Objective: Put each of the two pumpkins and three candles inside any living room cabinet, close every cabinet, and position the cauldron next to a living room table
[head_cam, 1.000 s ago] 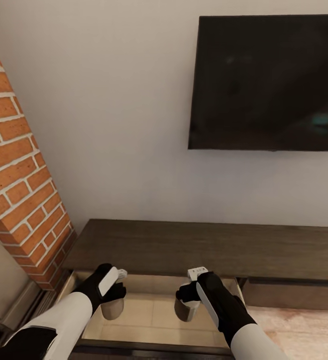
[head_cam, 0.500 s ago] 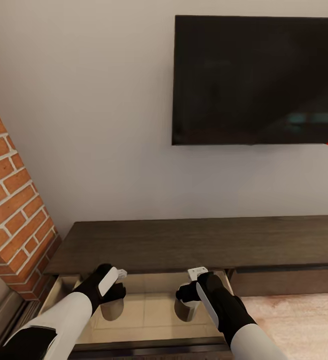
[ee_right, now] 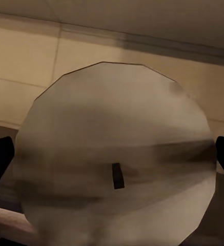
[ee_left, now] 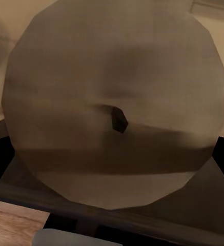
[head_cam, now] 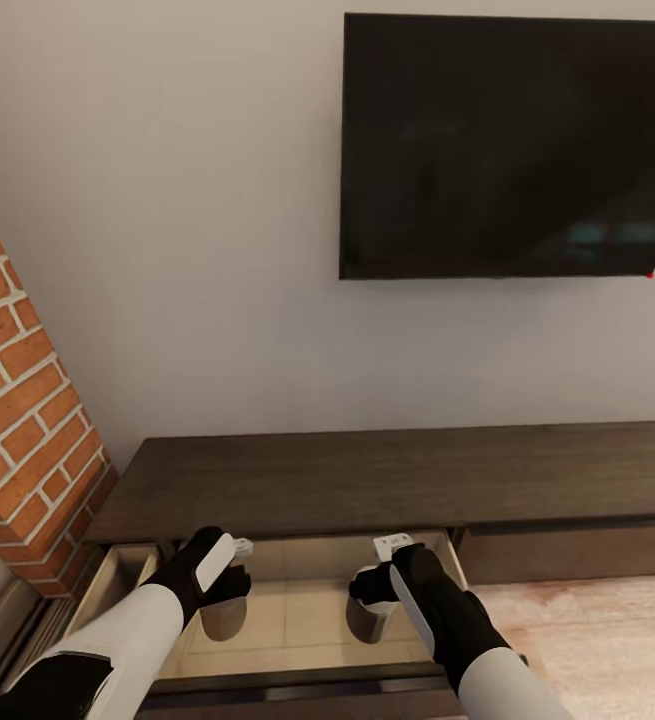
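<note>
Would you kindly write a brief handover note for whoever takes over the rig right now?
Left gripper: shut on a candle, over the open drawer of the cabinet.
Right gripper: shut on a second candle, over the same drawer.
Done: drawer pulled out, two candles brought above it, neither released yet.
Left: release both candles into the drawer, fetch the third candle and both pumpkins, close every cabinet, set the cauldron beside the coffee table. Those items are not in sight here.

The left claw [head_cam: 229, 590] hides most of its candle [head_cam: 224, 617]; the television [head_cam: 512, 145] and cabinet [head_cam: 367, 480] are cut off at 3 o'clock.
</note>
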Robot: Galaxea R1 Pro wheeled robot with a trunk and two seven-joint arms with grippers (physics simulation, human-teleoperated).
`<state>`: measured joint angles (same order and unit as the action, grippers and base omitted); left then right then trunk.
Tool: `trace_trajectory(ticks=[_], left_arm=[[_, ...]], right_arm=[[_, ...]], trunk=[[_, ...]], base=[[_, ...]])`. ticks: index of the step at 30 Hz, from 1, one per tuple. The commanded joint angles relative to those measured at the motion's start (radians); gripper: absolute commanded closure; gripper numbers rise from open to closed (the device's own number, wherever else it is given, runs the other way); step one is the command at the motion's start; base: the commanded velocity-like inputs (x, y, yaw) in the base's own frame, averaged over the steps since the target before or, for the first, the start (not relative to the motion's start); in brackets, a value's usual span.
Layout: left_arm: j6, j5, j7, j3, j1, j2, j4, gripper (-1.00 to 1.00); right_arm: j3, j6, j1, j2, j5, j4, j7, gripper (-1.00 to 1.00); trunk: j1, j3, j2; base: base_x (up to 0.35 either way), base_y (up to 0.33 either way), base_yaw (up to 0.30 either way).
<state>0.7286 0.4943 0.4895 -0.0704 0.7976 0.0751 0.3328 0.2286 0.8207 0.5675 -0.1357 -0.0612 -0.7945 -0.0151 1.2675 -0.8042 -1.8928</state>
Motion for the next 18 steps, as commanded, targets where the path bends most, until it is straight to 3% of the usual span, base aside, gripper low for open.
trace_trajectory(ticks=[1, 10, 14, 18], left_arm=[[0.000, 0.000, 0.000, 0.000, 0.000, 0.000, 0.000, 1.00], [-0.001, 0.001, 0.000, 0.001, 0.000, -0.016, 0.006, 1.00], [-0.002, 0.001, 0.000, 0.001, 0.000, -0.017, 0.008, 1.00], [-0.006, 0.001, -0.003, 0.003, 0.000, -0.018, 0.008, 1.00]], right_arm=[[0.000, 0.000, 0.000, 0.000, 0.000, 0.000, 0.000, 1.00], [0.005, -0.003, 0.000, -0.004, 0.003, -0.003, 0.001, 1.00], [0.010, -0.074, 0.000, -0.015, 0.003, -0.003, 0.009, 1.00], [0.078, -0.152, 0.000, -0.028, 0.002, 0.011, 0.026, 1.00]], trunk=[[0.004, -0.003, -0.007], [0.038, -0.031, -0.070], [0.054, -0.044, -0.098], [0.069, -0.056, -0.126]], base=[[0.000, 0.000, 0.000], [0.000, 0.000, 0.000], [0.000, 0.000, 0.000], [0.000, 0.000, 0.000]])
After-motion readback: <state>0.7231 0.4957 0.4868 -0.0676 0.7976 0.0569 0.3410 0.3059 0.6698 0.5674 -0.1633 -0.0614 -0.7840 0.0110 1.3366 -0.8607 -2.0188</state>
